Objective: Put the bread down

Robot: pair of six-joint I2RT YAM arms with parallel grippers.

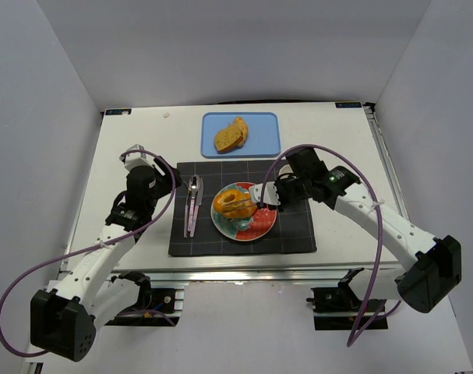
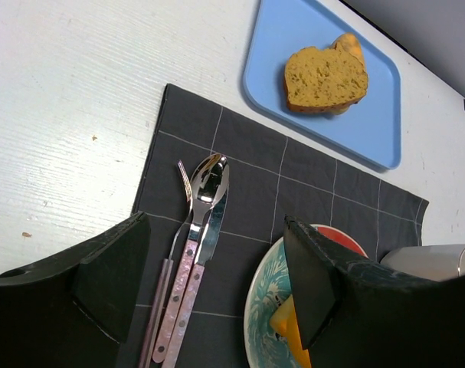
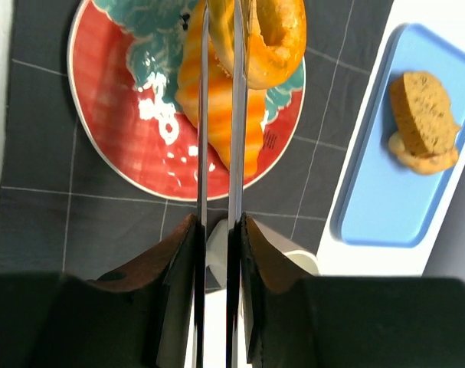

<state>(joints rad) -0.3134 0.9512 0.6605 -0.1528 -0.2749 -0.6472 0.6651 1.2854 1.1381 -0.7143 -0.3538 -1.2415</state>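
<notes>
A golden bread slice [image 1: 234, 204] [image 3: 272, 34] is over the red and teal plate [image 1: 261, 224] [image 3: 117, 130], pinched between the tips of metal tongs [image 3: 217, 115]. My right gripper [image 1: 277, 195] [image 3: 218, 222] is shut on the tongs' two blades, just right of the plate. More orange bread [image 3: 236, 134] lies on the plate under the tongs. Further bread slices [image 1: 231, 136] [image 2: 324, 79] [image 3: 424, 115] sit on the blue tray [image 1: 263, 134] [image 2: 278, 69] [image 3: 370, 207]. My left gripper [image 1: 170, 178] [image 2: 217, 253] hangs open above the cutlery, holding nothing.
A fork, spoon and knife [image 1: 192, 204] [image 2: 198, 230] lie side by side on the dark placemat [image 1: 244, 238] [image 2: 255, 153], left of the plate. A white cup [image 2: 439, 261] [image 3: 301, 261] stands under my right wrist. White walls close in the table.
</notes>
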